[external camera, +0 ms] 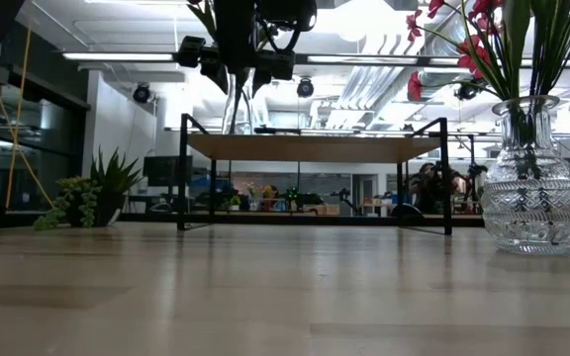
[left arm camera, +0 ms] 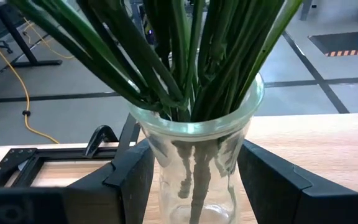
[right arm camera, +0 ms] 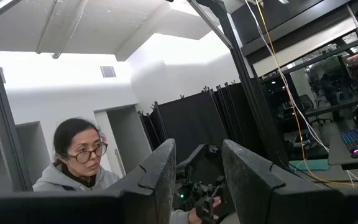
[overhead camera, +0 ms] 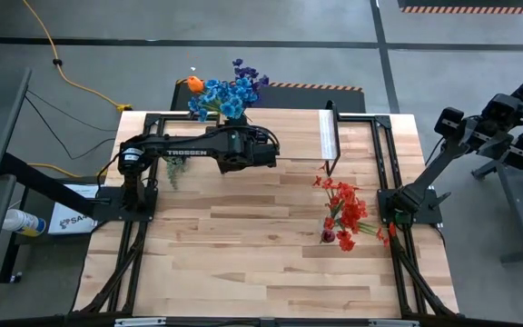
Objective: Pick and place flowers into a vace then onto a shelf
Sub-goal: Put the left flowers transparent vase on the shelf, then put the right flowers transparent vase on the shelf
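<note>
Both bunches are already in vases; only the blue one is yet on the shelf [external camera: 315, 148], so that step is judged unfinished. The clear vase [left arm camera: 194, 168] of blue flowers [overhead camera: 225, 94] is upright on the shelf, between the left claw's fingers, stems vertical. The red flowers [overhead camera: 345, 211] stand near the right edge. The right claw [right arm camera: 196, 180] is parked off-bench, released.

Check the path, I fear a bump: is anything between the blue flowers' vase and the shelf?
Nothing visible: the vase rests on the shelf top between the left pincer's fingers, the red flowers stand aside.
</note>
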